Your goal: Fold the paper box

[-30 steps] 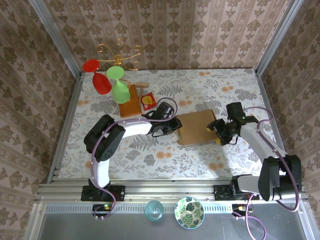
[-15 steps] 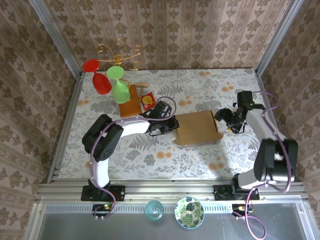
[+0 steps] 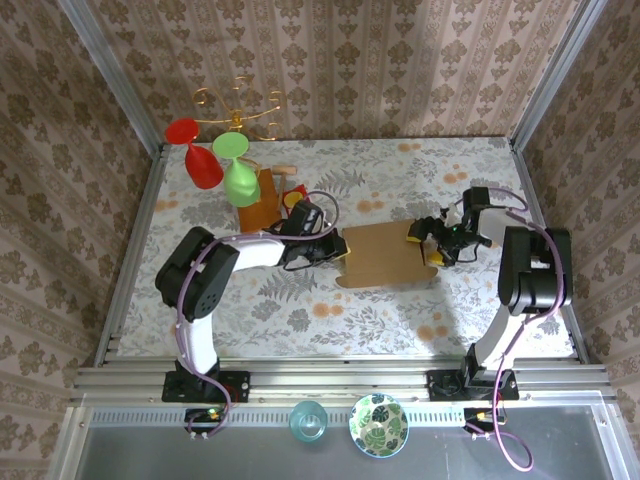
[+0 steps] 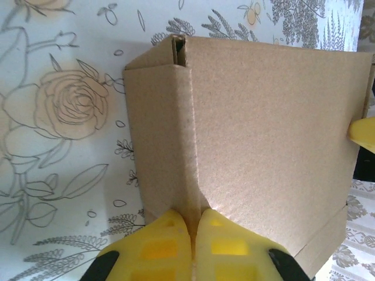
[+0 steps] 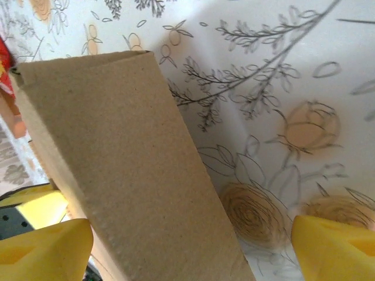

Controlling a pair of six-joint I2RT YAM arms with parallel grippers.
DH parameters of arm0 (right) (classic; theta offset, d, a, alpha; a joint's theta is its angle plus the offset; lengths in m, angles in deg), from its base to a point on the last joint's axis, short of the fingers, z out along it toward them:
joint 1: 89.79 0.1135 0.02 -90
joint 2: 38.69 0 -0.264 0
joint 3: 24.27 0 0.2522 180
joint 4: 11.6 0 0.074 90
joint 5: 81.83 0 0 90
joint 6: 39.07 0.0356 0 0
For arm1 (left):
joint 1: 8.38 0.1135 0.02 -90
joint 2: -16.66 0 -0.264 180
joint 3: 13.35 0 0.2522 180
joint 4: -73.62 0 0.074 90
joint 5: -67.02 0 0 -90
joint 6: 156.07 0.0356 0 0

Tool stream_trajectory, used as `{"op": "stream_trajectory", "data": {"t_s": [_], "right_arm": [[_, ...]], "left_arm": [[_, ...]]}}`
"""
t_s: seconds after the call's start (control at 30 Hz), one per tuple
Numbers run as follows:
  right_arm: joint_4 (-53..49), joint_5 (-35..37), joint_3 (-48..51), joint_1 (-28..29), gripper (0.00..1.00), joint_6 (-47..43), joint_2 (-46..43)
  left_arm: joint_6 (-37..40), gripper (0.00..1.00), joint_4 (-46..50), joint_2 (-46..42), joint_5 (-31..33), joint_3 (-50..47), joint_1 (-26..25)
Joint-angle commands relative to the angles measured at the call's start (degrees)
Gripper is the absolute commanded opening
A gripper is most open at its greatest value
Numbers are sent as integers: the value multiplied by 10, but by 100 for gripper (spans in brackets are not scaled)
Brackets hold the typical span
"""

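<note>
Your left gripper (image 4: 192, 231) pinches a wall of the paper box (image 3: 385, 255) on the table (image 3: 450, 170); the right gripper (image 3: 426, 248) stands wide at the opposite edge (nothing held). Pulling one-handed may unfold it.

Brown damask-papered walls (image 3: 400, 70) enclose a floral-clothed table (image 3: 400, 310)

Left hand (image 4: 192, 223) (fingers pressed together) pinches the paper box (image 4: 263, 134) fold.
</note>
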Motion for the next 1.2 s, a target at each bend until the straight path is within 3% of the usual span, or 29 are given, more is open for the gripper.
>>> {"op": "stream_trajectory", "data": {"t_s": [0.0,0.33,0.57,0.63,0.73,0.9,1.03,1.17], "right_arm": [[62,-76,10,2,89,18,16],[187,-138,64,52,87,96,-10],[203,-150,72,86,77,128,-27],[206,-150,75,86,73,145,-39],[201,-153,76,85,65,169,-54],[157,-154,69,85,52,217,-60],[146,-168,70,83,45,285,-58],[133,-183,69,74,45,363,-64]], "left_arm": [[42,0,84,16,23,-19,13],[38,0,66,20,32,-38,21],[32,0,51,15,32,-38,28],[33,4,50,7,36,-37,30],[39,19,56,-20,51,-37,32],[48,36,75,-113,114,-42,32],[52,41,96,-186,168,-43,33],[19,42,109,-231,193,-47,33]]}}
